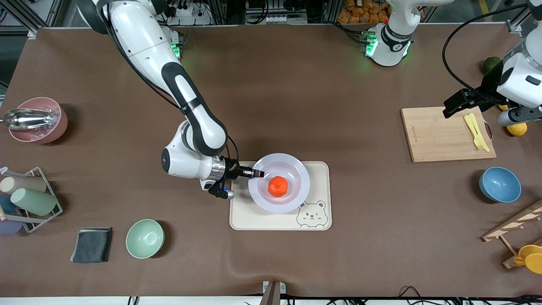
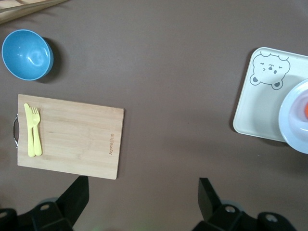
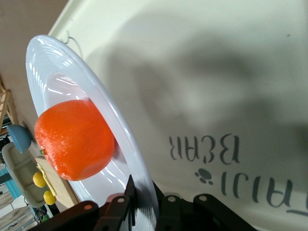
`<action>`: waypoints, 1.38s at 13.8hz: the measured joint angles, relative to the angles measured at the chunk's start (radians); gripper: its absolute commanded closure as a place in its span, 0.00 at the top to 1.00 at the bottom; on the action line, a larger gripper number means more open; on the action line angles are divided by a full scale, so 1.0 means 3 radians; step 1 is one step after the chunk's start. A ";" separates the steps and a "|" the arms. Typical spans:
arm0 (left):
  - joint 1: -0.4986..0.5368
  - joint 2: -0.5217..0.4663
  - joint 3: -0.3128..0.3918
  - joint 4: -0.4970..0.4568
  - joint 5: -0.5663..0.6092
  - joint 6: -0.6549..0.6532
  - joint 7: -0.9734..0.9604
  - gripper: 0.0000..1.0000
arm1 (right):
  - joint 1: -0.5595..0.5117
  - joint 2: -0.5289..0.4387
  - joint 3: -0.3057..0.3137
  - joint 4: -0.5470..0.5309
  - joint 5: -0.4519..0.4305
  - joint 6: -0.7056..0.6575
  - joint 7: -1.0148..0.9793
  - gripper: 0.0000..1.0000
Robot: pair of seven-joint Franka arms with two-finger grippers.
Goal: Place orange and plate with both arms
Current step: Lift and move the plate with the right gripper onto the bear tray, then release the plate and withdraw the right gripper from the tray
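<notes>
- Nearest to the front camera among the things that matter here is the cream bear tray point(image 1: 254, 216), at the middle of the table; its bear drawing is at the corner closest to that camera.
- The plate point(image 1: 296, 167) is held tilted just above this tray, toward the tray's edge that is farther from the front camera, and the orange point(image 1: 278, 186) sits inside the plate, close to its centre.
- The right gripper point(image 1: 259, 173) is at the plate's rim on the side toward the right arm's end of the table. In the right wrist view its fingers point(image 3: 126, 202) are pinched on the rim of the plate, which looks tilted there, so the plate does not yet rest fully on the tray.
- The left gripper point(image 2: 142, 195) hangs with its fingers spread wide and holding nothing, high over the table near the wooden cutting board point(image 1: 440, 135); this arm waits.
- My judgement: the orange is already placed in the plate and the plate is over the tray. What is left is to lower the plate onto the tray, let go of the rim and draw the right arm away.
</notes>
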 measured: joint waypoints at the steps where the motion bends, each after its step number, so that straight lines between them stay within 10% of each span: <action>1: 0.0000 0.0000 0.0000 -0.0011 0.0000 0.0007 0.0000 1.00 | 0.0002 0.0062 0.0001 0.0042 -0.0003 0.0000 0.0006 0.00; 7: 0.0000 0.0000 -0.0003 -0.0027 0.0000 0.0011 0.0000 1.00 | -0.0006 0.0316 -0.0003 0.0291 0.0003 0.0120 0.0066 0.00; 8: -0.0001 -0.0001 -0.0005 -0.0027 0.0000 0.0011 0.0000 1.00 | -0.0008 0.0343 -0.0003 0.0320 0.0005 0.0130 0.0068 0.71; 9: -0.0003 -0.0002 -0.0010 -0.0027 0.0000 0.0011 0.0000 1.00 | -0.0011 0.0353 -0.0004 0.0345 0.0006 0.0133 0.0068 1.00; 14: -0.0006 -0.0003 -0.0016 -0.0031 0.0000 0.0011 0.0000 1.00 | -0.0086 0.0249 -0.0088 0.0485 -0.0144 0.0104 0.0065 1.00; 19: -0.0006 -0.0020 -0.0016 -0.0030 0.0000 -0.0008 0.0000 1.00 | -0.0421 -0.0273 -0.0110 0.0449 -0.1439 -0.0443 0.0069 1.00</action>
